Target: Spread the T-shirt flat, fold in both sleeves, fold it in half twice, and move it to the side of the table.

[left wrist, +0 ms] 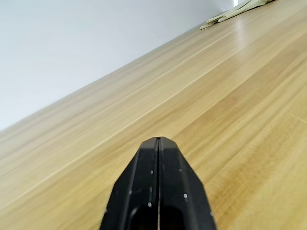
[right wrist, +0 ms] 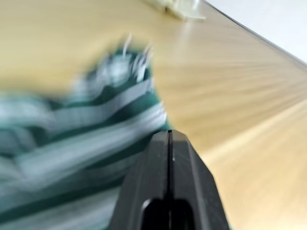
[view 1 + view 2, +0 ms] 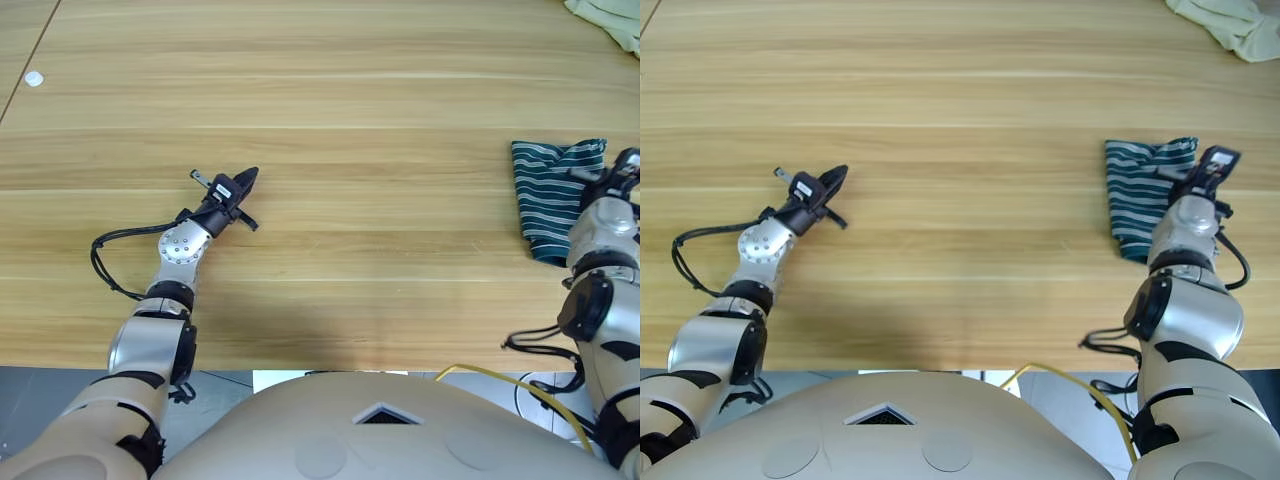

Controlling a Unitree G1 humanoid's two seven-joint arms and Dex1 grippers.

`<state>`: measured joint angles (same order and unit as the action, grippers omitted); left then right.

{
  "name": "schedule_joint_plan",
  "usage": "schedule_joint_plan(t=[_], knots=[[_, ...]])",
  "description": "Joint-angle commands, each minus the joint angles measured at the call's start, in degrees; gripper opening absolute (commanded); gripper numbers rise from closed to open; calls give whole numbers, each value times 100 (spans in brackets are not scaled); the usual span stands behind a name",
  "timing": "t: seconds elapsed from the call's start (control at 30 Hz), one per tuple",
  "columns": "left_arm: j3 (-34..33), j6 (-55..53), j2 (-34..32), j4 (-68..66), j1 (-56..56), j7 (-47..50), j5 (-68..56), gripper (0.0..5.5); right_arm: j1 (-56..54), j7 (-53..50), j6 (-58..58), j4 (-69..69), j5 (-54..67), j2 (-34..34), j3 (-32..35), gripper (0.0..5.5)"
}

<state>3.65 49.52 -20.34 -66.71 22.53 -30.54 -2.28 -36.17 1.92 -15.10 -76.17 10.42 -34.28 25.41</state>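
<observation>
Where the wooden tabletop (image 3: 330,90) reaches its far left corner, 1 small white round thing (image 3: 34,78) lies by itself on the bare boards. Nearer the front edge, the left arm stretches out low over the wood with a black cable (image 3: 110,250) looped beside its wrist. The left end effector (image 3: 250,176) points toward the middle of the tabletop. Its 2 dark fingers are pressed together along their whole length, with nothing between them, and the tip sits just above or on the surface; I cannot tell which.

The middle of the tabletop is plain wood grain. Over on the right lies the T-shirt (image 3: 548,195), dark green with thin pale stripes. It is folded into a small, slightly rumpled packet, well apart from the left arm and close to the right side of the tabletop. Its far edge is uneven, with 1 corner poking out toward the right.

The right end effector (image 3: 1220,156) is at that right-hand edge of the packet, and the forearm covers part of the cloth behind it. Seen from the wrist, its 2 fingers meet in a closed seam with no fabric visibly caught in it, and the striped cloth lies just beyond the tip. In the far right corner, a crumpled pale cloth (image 3: 608,20) rests on the wood.
</observation>
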Motion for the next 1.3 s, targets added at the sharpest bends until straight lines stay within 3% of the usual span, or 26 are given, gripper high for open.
schedule_joint_plan(t=[0.03, 0.13, 0.23, 0.37, 0.43, 0.53, 0.63, 0.73, 0.87, 0.97, 1.3], knots=[[-402, -210, 173, -38, 37, -363, -400, 0, -429, 1320, -808, 345, 846, 46, 682, 1], [-731, -379, 308, -50, 147, -588, -722, 0, -587, 2374, -1317, 643, 1203, 337, 785, 1], [-1186, -697, 438, -150, 432, -622, -1112, 0, -698, 2918, -1846, 939, 855, 1040, 185, 1], [-1852, -1641, 427, -667, 1237, 356, -1444, 0, -1010, 1470, -1636, 334, -899, 1941, -1322, 1], [-2128, -2146, 396, -890, 1531, 1055, -1502, 0, -1159, 1548, -1314, 147, -703, 2290, -1178, 1], [-2403, -2558, 391, -1059, 1600, 1994, -1459, 0, -1288, 2341, -397, -16, 581, 2673, -27, 1], [-2796, -2978, 493, -1109, 1626, 2153, -1677, 0, -1149, 2678, 164, -99, 1261, 2902, 631, 1], [-2520, -2856, 462, -1082, 1506, 2314, -1167, 0, -1085, 2654, 127, -101, 1123, 3038, 574, 1], [-2893, -3150, 404, -1091, 1523, 2181, -1361, 0, -963, 1616, -13, -140, 390, 2933, 114, 1], [-3147, -3382, 326, -1104, 1490, 2291, -1452, 0, -923, 1124, 168, -160, 276, 2876, 153, 1], [-3366, -3580, 364, -1087, 1538, 2374, -1352, 0, -850, 802, 289, -156, -59, 2891, 33, 1]])
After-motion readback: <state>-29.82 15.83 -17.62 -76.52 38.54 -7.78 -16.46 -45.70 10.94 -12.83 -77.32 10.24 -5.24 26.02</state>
